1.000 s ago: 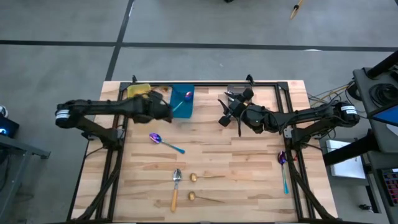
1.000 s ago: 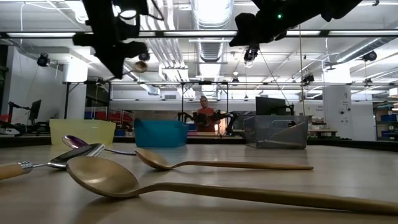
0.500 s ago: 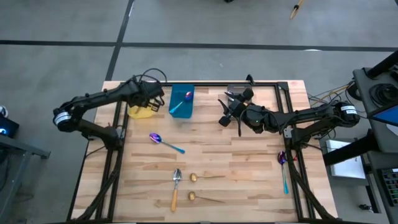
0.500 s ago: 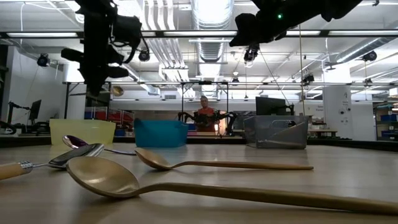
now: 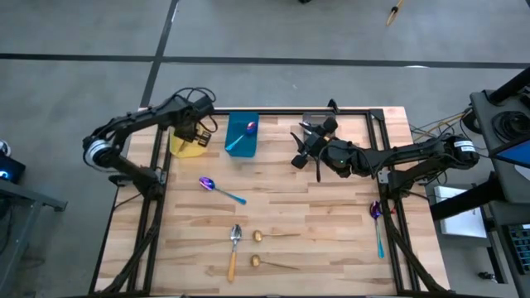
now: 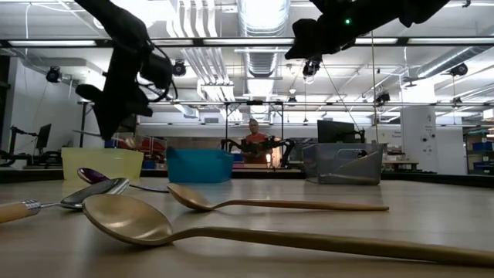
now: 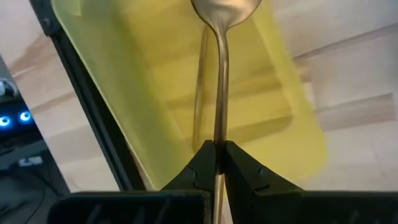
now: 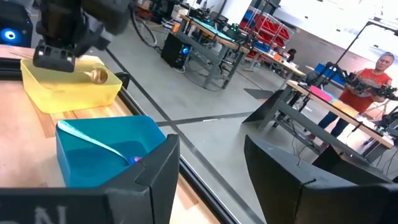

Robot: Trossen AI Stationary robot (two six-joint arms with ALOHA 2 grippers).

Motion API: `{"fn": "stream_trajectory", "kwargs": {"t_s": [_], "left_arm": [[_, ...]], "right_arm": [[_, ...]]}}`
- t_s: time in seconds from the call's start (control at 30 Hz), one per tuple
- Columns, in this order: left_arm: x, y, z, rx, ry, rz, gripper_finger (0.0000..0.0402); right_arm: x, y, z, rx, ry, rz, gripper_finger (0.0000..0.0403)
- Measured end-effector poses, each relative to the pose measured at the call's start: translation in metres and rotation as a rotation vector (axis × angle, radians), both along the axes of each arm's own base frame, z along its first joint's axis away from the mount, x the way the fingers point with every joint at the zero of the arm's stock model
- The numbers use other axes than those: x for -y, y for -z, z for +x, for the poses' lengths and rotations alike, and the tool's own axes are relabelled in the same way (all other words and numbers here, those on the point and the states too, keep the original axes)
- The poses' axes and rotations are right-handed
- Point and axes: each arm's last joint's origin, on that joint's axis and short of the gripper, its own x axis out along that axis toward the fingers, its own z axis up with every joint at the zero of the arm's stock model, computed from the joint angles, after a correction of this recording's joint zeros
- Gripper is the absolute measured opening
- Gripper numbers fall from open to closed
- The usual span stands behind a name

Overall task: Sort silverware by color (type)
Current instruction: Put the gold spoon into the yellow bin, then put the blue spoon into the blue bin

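The left claw (image 7: 216,152), clenched on a thin all-gold spoon (image 7: 221,74), hangs directly over the yellow rectangular plastic bin (image 7: 155,93), the spoon's handle running along the bin's length; the right claw (image 5: 308,147) waits released.

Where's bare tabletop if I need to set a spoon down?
Free: the stretch between the blue bin and the grey bin, and mid-table right of the purple spoon. Crowded: the front centre, where the orange-handled spoon and two gold spoons lie.

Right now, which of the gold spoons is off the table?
The gold spoon pinched in the left gripper, hanging over the yellow bin. The other two gold spoons lie flat on the table, near its front edge.
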Motion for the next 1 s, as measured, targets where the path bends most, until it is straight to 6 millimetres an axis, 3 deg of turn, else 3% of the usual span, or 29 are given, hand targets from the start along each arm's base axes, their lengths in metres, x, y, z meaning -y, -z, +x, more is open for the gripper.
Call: {"fn": "stream_trajectory", "kwargs": {"t_s": [0.57, 1.0], "left_arm": [[-0.031, 0.041, -0.010, -0.118, -0.097, -0.130, 0.0006], [-0.035, 0.046, -0.009, -0.146, -0.095, -0.116, 0.0035]], "right_arm": [[0.000, 0.001, 0.000, -0.011, -0.001, -0.004, 0.0173], [0.000, 0.001, 0.000, -0.022, -0.001, -0.010, 0.0173]]}}
